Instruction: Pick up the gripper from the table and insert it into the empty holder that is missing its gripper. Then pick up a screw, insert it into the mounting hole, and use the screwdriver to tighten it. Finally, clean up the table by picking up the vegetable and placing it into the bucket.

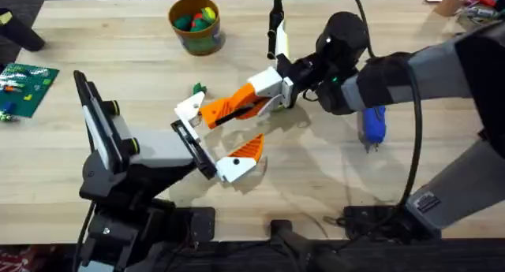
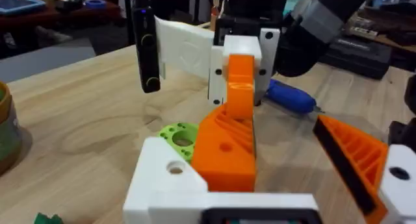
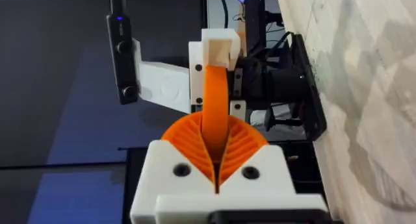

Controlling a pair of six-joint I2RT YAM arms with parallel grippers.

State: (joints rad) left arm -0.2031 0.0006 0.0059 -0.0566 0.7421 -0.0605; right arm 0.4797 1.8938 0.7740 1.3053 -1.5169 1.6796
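Observation:
The orange wedge gripper [image 1: 229, 108] lies against the white holder [image 1: 189, 108], which is one finger of my left gripper [image 1: 217, 138]. My left gripper is open, and its other finger carries a striped orange tip [image 1: 248, 146]. My right gripper [image 1: 264, 91] reaches in from the right and is shut on the orange gripper [image 3: 214, 107]. In the left wrist view the wedge [image 2: 227, 146] sits beside the mounting hole [image 2: 174, 167]. The blue screwdriver [image 1: 371, 124] lies under the right arm. The bucket [image 1: 195, 24] stands at the back with coloured pieces inside. A small green vegetable [image 1: 197, 89] lies near the holder. The screw is out of view.
A lime-green ring disc [image 2: 179, 134] lies on the table just beyond the holder. A green board [image 1: 28, 79] sits at the left edge. The black stick [image 1: 276, 20] on the right arm is its wrist camera.

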